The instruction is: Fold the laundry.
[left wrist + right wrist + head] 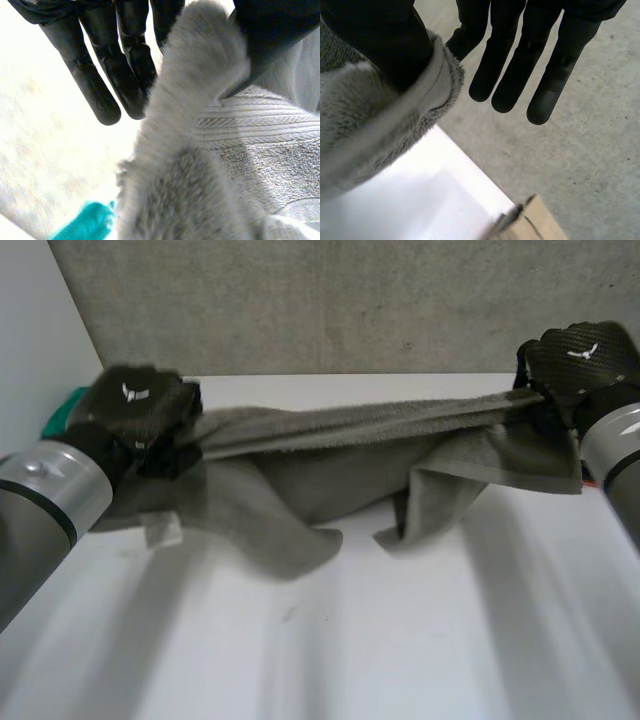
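Okay, head camera first: I've got the grey towel [350, 455] strung between both hands, its upper edge pulled into a taut band across the back of the white table [330, 640]. The left hand [140, 405] has one end and the right hand [575, 360] the other. The middle sags in two loose flaps that hang above the tabletop. A small white tag [160, 530] hangs from the cloth below the left hand. From up here both hands show me their backs, so the grip itself is hidden.

Left wrist camera fills that in. The fingers [107, 80] run straight, the thumb [270, 40] comes across, and a thick bunch of towel is squeezed between them, with the ribbed border band lying just past the thumb. That's a firm pinch on the cloth. Beyond the fingertips there's a bit of a teal thing [85, 225], which the head camera puts behind the left hand.

Right wrist camera now. Three fingers [510, 70] hang straight and clear of the cloth, while the thumb [380, 40] clamps down over the towel's hemmed edge, so this hand is gripping too. This camera adds the table's edge, the concrete floor [580, 150] past it, and a brown corner [535, 222] of something like cardboard.
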Tool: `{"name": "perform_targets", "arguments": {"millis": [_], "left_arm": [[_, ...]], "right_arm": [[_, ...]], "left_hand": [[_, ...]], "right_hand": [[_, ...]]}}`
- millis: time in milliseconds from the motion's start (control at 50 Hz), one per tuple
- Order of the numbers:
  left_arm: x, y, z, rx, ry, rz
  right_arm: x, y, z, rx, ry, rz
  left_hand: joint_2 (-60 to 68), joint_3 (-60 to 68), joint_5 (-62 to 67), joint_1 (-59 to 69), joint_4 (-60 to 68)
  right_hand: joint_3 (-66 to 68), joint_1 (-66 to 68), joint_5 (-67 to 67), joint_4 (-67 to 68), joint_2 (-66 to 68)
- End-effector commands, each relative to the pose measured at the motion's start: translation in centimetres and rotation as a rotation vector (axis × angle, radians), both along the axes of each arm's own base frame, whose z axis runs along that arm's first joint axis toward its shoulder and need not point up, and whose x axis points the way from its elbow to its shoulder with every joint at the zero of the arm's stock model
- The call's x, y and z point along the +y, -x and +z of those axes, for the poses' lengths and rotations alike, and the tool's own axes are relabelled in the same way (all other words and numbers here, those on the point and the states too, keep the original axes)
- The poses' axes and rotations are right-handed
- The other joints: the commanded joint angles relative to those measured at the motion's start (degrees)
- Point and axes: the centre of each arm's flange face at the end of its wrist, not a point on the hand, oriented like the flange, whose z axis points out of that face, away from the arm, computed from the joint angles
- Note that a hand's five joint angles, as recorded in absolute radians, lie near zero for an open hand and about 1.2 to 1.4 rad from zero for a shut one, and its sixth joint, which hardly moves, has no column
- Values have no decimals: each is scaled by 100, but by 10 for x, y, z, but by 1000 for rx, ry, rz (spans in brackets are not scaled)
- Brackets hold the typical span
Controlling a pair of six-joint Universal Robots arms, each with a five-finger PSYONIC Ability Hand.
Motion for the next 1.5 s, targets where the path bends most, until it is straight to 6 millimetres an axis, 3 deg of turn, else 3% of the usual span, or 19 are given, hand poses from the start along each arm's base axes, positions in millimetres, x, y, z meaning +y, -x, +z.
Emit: {"name": "perform_targets", "arguments": {"millis": [20,80,180,300,340,400,480,540,620,760,840,940,1060,1120,1220,1380,1440,1460,1500], "left_arm": [[-20,-1,-59,-141,-194,-13],[-37,6,-68,-201,-157,-33],[-88,27,-51,-176,39,-25],[-138,52,34,20,492,8],[-144,53,64,105,661,22],[-148,51,85,184,793,39],[-150,47,94,243,861,74],[-151,44,76,217,772,97],[-149,43,41,160,633,92],[-137,37,-40,52,401,79],[-127,35,-89,-8,276,69],[-110,32,-152,-134,122,48],[-87,19,-175,-310,74,32],[-78,14,-166,-331,90,26],[-76,12,-160,-323,104,31],[-88,-14,-169,-344,53,101],[-87,-20,-169,-345,43,110],[-83,-20,-171,-343,34,95],[-78,-17,-170,-336,34,62]], "right_arm": [[-1,1,-5,206,-168,52],[-22,-11,-34,235,-251,75],[-66,-24,-35,205,-182,37],[-124,-31,33,48,207,-113],[-133,-31,74,-48,417,-151],[-133,-32,112,-124,644,-158],[-126,-31,131,-157,750,-151],[-126,-34,118,-126,698,-120],[-128,-36,77,-57,541,-80],[-119,-35,-23,70,184,-48],[-112,-29,-101,156,-53,-38],[-94,-22,-154,247,-255,-21],[-73,-15,-171,294,-371,-9],[-64,-13,-174,284,-396,-10],[-52,-9,-161,249,-393,-18],[-51,3,-162,192,-430,-58],[-51,6,-164,192,-438,-66],[-50,6,-164,192,-440,-66],[-50,12,-166,194,-459,-82]], "left_hand": [[1130,1165,1394,1363,1123],[1130,1165,1394,1363,1123],[1130,1165,1394,1363,1123],[1130,1165,1394,1363,1123],[1130,1165,1394,1363,1123],[1130,1165,1394,1363,1123],[1130,1165,1394,1363,1123],[1130,1165,1394,1363,1123],[1130,1165,1394,1363,1123],[1130,1165,1394,1363,1123],[1130,1165,1394,1363,1123],[1130,1165,1394,1363,1123],[1066,1101,1329,1299,1058],[-2055,-2020,-1792,-1822,-2063],[-2585,-2550,-2321,-2352,-2592],[-1847,-1812,-1584,-1614,-1855],[-802,-767,-539,-569,-809],[1030,1065,1293,1263,1022],[1130,1165,1394,1363,1123]], "right_hand": [[1192,1833,1354,1143,1262],[1192,1833,1354,1143,1262],[1192,1833,1354,1143,1262],[1192,1833,1354,1143,1262],[1192,1833,1354,1143,1262],[1192,1833,1354,1143,1262],[1192,1833,1354,1143,1262],[1192,1833,1354,1143,1262],[1192,1833,1354,1143,1262],[1192,1833,1354,1143,1262],[1192,1833,1354,1143,1262],[1192,1833,1354,1143,1262],[1192,1833,1354,1143,1262],[1165,1806,1327,1116,1234],[-634,6,-473,-684,-565],[-1845,-1204,-1683,-1894,-1776],[-2719,-2078,-2557,-2769,-2650],[-2854,-2213,-2692,-2904,-2785],[-3023,-2382,-2861,-3073,-2954]]}}
